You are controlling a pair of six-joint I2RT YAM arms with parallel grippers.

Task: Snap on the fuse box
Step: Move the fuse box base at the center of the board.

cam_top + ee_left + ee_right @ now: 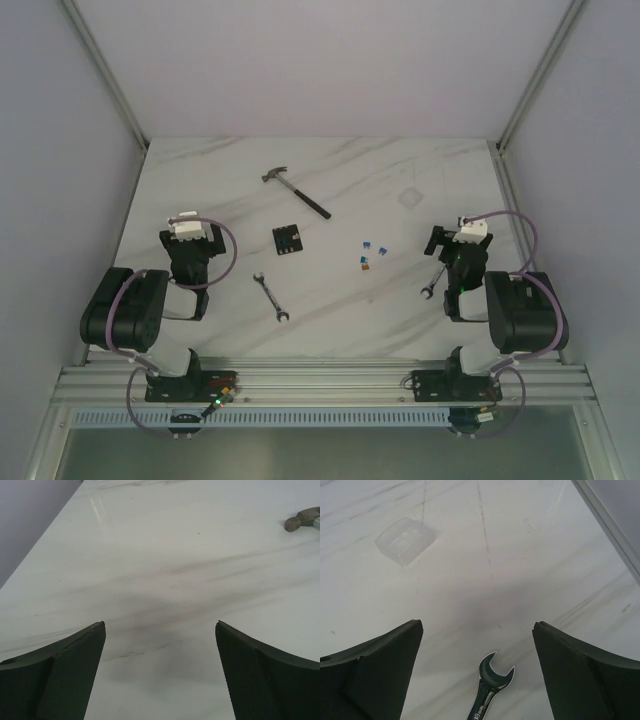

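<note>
Left gripper (160, 625) and right gripper (477, 625) gape empty; I see the fuse box (288, 240) at three o'clock from the nearer left.

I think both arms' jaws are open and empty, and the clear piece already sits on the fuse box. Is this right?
Not quite: the clear piece lies apart from the fuse box, as the top view shows. Both arms' jaws are open and empty.

White marbled table (330, 170) carries a hammer (297, 192), black fuse box (288, 240), centre wrench (271, 296), right-side wrench (433, 281), loose coloured fuses (370, 256) and clear cover (411, 196), all apart.
</note>
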